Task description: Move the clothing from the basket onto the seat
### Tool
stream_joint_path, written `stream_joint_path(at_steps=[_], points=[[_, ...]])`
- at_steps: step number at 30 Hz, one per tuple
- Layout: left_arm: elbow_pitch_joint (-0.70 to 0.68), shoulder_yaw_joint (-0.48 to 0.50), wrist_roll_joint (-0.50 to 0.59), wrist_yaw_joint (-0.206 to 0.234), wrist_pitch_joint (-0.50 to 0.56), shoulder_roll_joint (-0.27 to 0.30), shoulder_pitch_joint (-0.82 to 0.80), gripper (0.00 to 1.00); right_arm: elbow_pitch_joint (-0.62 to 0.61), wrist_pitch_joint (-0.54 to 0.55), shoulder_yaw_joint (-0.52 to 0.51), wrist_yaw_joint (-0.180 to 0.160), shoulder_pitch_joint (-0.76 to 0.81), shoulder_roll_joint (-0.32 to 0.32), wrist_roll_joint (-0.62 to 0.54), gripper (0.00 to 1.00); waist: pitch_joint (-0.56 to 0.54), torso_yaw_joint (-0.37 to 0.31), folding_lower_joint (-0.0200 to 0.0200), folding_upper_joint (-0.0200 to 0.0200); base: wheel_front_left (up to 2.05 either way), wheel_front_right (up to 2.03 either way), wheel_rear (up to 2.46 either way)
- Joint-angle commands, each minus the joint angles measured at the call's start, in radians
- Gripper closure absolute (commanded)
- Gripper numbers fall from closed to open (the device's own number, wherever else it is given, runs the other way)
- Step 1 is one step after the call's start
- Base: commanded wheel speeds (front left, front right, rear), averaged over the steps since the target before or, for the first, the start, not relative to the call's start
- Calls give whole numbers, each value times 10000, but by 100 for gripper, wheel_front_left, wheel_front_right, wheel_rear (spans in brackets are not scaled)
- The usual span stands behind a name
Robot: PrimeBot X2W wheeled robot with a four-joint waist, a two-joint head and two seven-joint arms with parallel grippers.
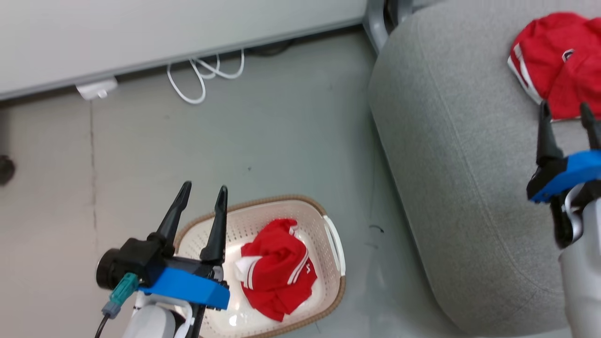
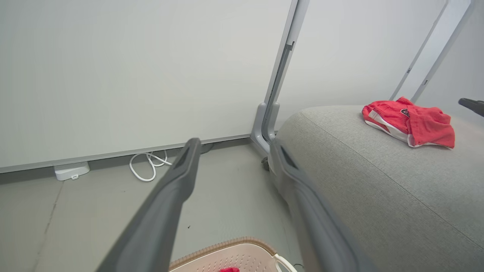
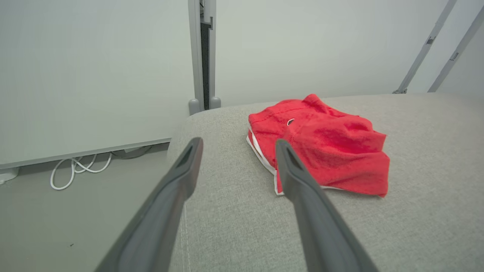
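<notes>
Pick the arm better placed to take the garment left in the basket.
Left: the left tool, open, hovers at the basket by that garment; the right tool, also open, is over the seat beside the other garment.

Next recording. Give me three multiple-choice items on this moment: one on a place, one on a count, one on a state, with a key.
1. Where does the red fabric garment nearest the right gripper lie?
A. On a wooden table
B. On the grey upholstered seat
C. On a metal shelf

2. How many separate heaps of red clothing does the head view show?
A. One
B. Two
C. Three

3. How is the left gripper?
A. Open, empty
B. Shut on cloth
C. Shut, empty

Key:
1 B: it rests on the cushion, just beyond the open right gripper.
2 B: one on the seat, a second red heap in the cream perforated plastic basket.
3 A: its fingers stand apart with nothing between them.
</notes>
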Motion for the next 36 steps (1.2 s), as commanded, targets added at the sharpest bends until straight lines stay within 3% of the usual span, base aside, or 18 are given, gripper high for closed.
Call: stream_joint_path(at_steps=[1, 10, 18, 25, 36], points=[[96, 161, -35, -67, -28, -60, 175, 0, -376, -145, 87, 1, 507, 166, 201, 0, -651, 174, 2, 0, 0, 0, 0], [405, 905, -5, -81, -26, -316, 915, 0, -3722, -208, 636, 3, 3396, 1096, 819, 0, -1651, 716, 2, 0, 0, 0, 0], [710, 1472, 76, -90, -28, -409, 1383, 0, -5591, 415, 1084, 1, 5290, 1545, 767, 0, -2162, 1161, 2, 0, 0, 0, 0], [785, 1945, 230, -93, -26, -460, 1664, 0, -6415, 818, 1402, 1, 6219, 1653, 848, 0, -2482, 1582, 2, 0, 0, 0, 0], [936, 2087, 314, -90, -27, -346, 1778, 0, -6463, 930, 1720, 3, 6734, 1665, 1371, 0, -2623, 2096, 2, 0, 0, 0, 0]])
